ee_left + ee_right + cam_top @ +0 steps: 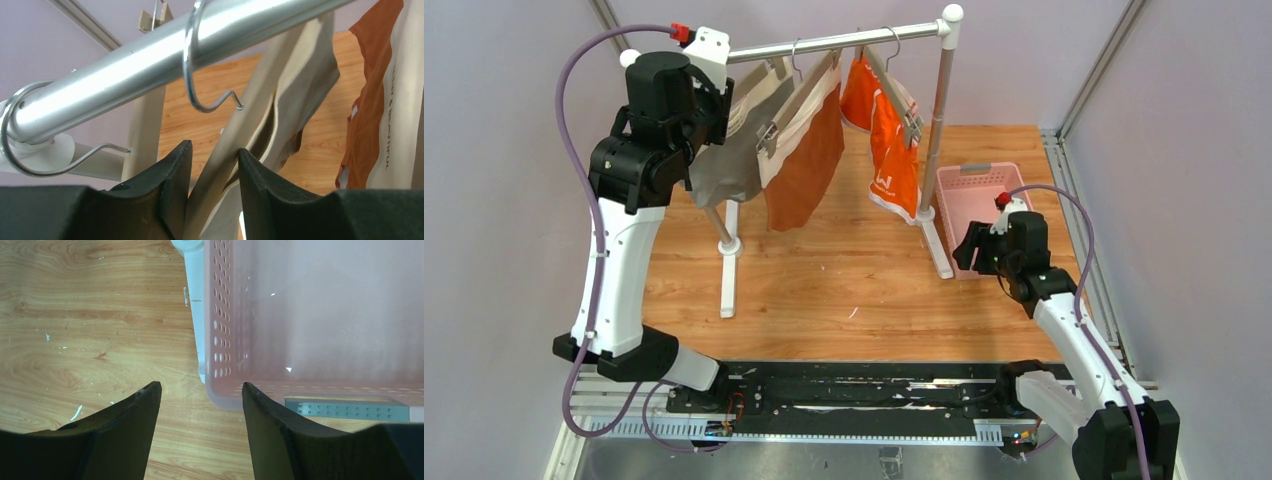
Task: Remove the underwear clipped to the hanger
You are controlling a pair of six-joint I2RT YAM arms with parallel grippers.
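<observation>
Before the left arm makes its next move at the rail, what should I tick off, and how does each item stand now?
1. Left end effector astride the hanger arm of the grey briefs: ok.
2. Firm grip on that arm: cannot tell.
3. A clip between its fingers: not ok, only the bare arm shows there.
4. Rust-brown briefs and orange briefs hanging apart from the grasp: ok.
5. Right end effector open and holding nothing: ok.
6. Pink basket under the right end effector: ok.

One grey brief (pixel 729 170), one rust-brown brief (pixel 809 175) and one orange brief (pixel 894 165), four hangers (pixel 892 92), one rail (pixel 844 40), one pink basket (pixel 976 167) at right.
</observation>
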